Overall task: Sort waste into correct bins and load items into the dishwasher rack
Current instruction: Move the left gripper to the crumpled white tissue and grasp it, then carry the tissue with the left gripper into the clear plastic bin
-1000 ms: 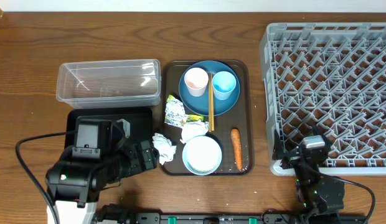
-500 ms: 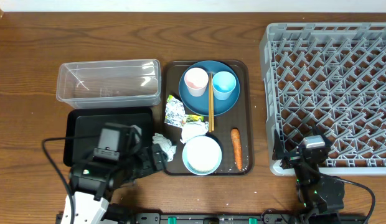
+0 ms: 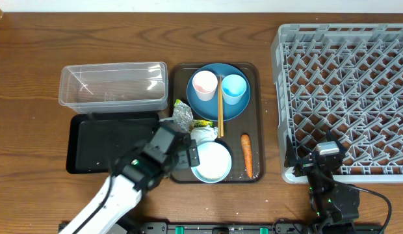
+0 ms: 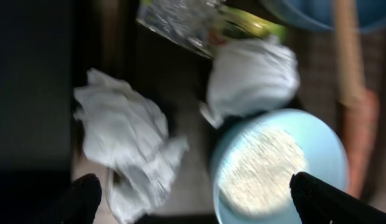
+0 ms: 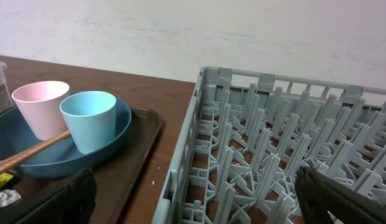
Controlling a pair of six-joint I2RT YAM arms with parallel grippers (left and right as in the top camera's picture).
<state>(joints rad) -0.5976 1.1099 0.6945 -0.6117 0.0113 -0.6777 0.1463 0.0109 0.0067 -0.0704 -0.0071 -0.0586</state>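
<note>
Left wrist view: left gripper (image 4: 202, 198) gapes wide, holding nothing, with crumpled napkin (image 4: 124, 140) lying just ahead between its fingers.

Overhead looks down; left wrist close above bowl (image 4: 324, 155), right wrist level beside rack (image 5: 183, 149).

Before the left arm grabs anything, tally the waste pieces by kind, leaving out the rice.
Crumpled white paper napkins: 2
Crinkled yellow-green and silver wrapper: 1
Carrot: 1
Total: 4
</note>
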